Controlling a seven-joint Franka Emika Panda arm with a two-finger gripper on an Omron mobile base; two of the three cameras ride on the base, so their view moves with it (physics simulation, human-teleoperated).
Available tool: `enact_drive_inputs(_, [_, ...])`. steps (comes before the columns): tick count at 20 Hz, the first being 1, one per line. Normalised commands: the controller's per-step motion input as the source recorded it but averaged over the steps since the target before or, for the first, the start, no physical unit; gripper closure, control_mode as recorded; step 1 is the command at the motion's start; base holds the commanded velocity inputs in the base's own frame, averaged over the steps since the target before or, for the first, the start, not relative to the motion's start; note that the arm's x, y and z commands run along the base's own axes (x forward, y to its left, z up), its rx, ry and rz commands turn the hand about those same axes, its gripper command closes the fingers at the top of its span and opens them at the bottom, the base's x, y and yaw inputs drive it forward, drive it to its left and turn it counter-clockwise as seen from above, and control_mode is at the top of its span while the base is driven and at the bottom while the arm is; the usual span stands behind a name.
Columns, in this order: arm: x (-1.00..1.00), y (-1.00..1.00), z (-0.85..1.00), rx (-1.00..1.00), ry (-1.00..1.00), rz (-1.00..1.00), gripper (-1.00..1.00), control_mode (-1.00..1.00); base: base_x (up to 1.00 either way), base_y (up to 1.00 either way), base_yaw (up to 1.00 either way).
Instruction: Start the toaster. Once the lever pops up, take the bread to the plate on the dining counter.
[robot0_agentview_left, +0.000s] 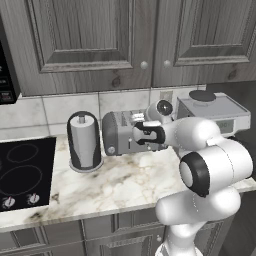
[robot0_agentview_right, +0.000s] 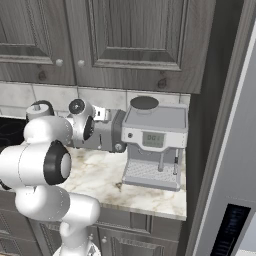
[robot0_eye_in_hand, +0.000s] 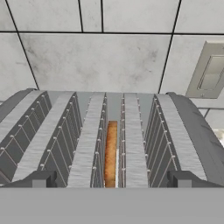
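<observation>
Toaster sits at the back edge of the marble counter, against the tiled wall. Paper-towel holder stands just beside it on the cooktop side; coffee machine is on its other side, close by. Black cooktop takes up the counter's far left end in the left base view. Grey wood cabinets hang above.

Arm reaches forward over the counter, with the hand at the toaster's top. Gripper has its jaws spread wide, nothing between them; the two dark fingertips stand well apart, one at each side of the slot rows in the hand view.

Bread sits down in a middle slot of the toaster, seen edge-on as a tan-orange strip between the wire guides, right on the line between the fingertips. No contact between the tips and the bread.

Wall outlet is on the tiles behind the toaster, toward the right in the hand view. In the right base view the toaster is partly hidden by the arm, its end touching or almost touching the coffee machine; cannot tell which.
</observation>
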Motion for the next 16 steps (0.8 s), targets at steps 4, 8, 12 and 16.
enact_drive_inputs(4, [0.00,0.00,0.00,0.00,0.00,0.00,-1.00,-1.00,0.00,0.00,0.00])
enact_drive_inputs(8, [0.00,0.00,0.00,0.00,0.00,0.00,-1.00,-1.00,0.00,0.00,0.00])
enact_drive_inputs(12, [0.00,0.00,0.00,0.00,0.00,0.00,-1.00,-1.00,0.00,0.00,0.00])
enact_drive_inputs(16, [0.00,0.00,0.00,0.00,0.00,0.00,-1.00,-1.00,0.00,0.00,0.00])
